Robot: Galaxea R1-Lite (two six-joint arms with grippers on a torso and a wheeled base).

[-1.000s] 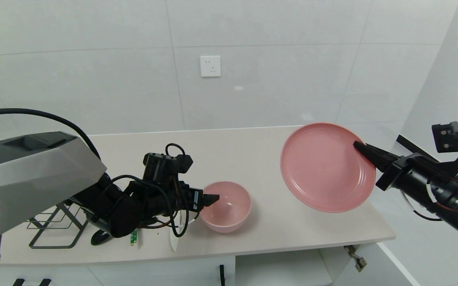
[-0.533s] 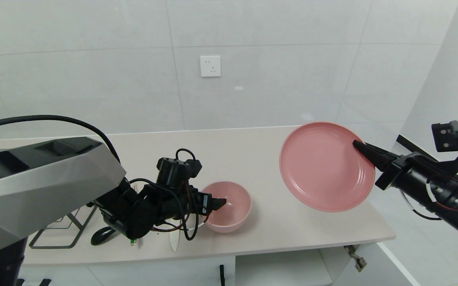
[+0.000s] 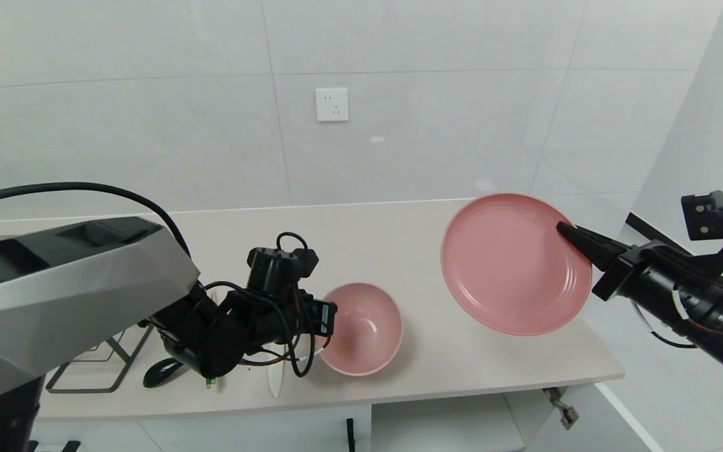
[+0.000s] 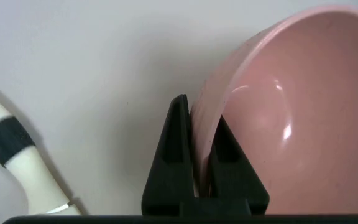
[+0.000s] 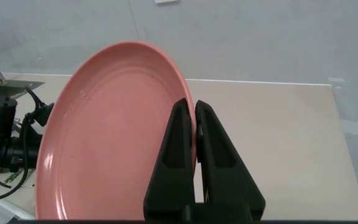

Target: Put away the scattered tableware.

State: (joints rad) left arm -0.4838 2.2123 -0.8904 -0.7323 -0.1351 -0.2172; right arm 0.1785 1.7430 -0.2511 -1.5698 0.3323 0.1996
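A pink bowl (image 3: 361,328) is tilted at the counter's front middle, its mouth turned up towards me. My left gripper (image 3: 330,317) is shut on its left rim; in the left wrist view the gripper (image 4: 201,134) has one finger on each side of the bowl (image 4: 291,118) wall. A large pink plate (image 3: 512,263) hangs tilted above the counter's right end, with my right gripper (image 3: 567,233) shut on its right rim. The right wrist view shows that gripper (image 5: 194,124) pinching the plate (image 5: 110,130) edge.
A black wire rack (image 3: 95,361) stands at the front left of the beige counter (image 3: 393,238). A white utensil (image 3: 275,378) with a black band (image 4: 8,140) and a black spoon (image 3: 159,374) lie near the front edge. The counter ends just right of the plate.
My left arm moved right to the bowl and shut on its rim; the bowl has tipped up from lying flat. The right arm and plate have barely moved.
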